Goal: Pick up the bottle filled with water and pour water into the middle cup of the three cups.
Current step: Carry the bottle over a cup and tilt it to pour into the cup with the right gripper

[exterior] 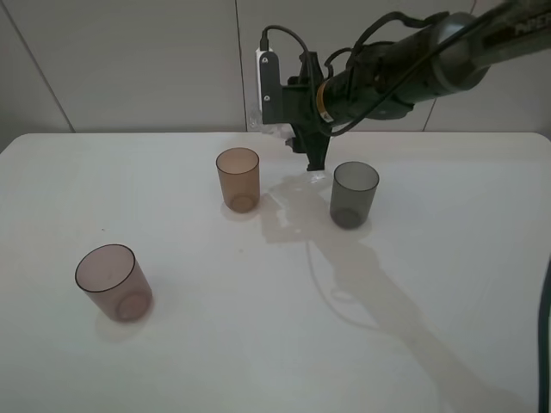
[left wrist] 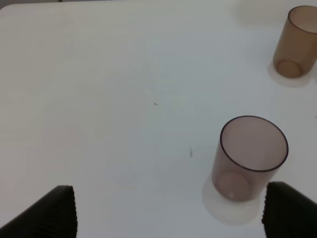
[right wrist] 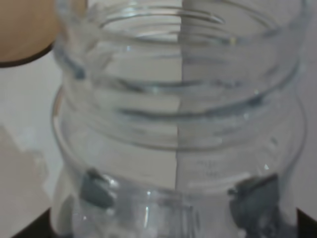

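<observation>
We saw the right claw (exterior: 315,162) closed on the bottle (right wrist: 178,124). In the right wrist view its 2 grey pads (right wrist: 96,191) pressed the clear wall from either side, on the body beneath the wide threaded neck. From above, the bottle was almost lost against the white tabletop (exterior: 258,344). The claw hung between the middle cup (exterior: 238,179), the amber one, and the grey cup (exterior: 354,194). We could not tell whether the bottle's base rested on the tabletop or was just clear of it, nor how high the water stood. The left claw (left wrist: 171,191) was wide open over bare tabletop with nothing in it, and the mauve cup (left wrist: 252,153) stood near 1 of its fingers (left wrist: 290,210).

We judged the step in hand to be the lift after the grasp, with the pour not yet begun. To do it well, we would raise the bottle straight and upright, since it had no cap and any tilt would spill. We would then carry it toward the amber cup, high enough for the base to pass over the rim. The mouth should be above the cup's opening before any tilt begins. The neck being wide, the tilt should be slow, and the arm should keep clear of the grey cup on the other side
</observation>
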Available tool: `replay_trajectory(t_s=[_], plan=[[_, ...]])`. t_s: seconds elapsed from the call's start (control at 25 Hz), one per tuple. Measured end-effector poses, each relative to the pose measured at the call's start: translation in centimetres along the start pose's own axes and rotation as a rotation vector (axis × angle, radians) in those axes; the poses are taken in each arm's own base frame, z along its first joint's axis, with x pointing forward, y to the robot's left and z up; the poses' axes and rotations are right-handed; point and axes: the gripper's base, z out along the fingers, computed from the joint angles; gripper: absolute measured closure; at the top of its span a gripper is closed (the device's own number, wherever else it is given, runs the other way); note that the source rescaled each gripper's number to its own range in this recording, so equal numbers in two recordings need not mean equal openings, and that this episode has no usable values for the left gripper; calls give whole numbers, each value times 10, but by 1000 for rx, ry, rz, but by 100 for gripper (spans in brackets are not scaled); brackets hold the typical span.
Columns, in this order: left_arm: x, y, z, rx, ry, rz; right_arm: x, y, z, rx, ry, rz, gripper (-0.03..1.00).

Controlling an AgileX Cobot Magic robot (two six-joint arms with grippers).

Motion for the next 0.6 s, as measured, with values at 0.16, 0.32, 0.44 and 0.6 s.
replay_trajectory(t_s=[0.16, 0.32, 0.44, 0.6], plan=[[0, 0, 0, 0, 0, 0, -9, 3, 3, -5, 5, -38, 93], [0, 0, 0, 0, 0, 0, -17, 4, 8, -5, 24, -75, 93], [0, 0, 0, 0, 0, 0, -17, 5, 10, -2, 34, -89, 93], [0, 0, 0, 0, 0, 0, -15, 2, 9, 15, 64, -105, 93]])
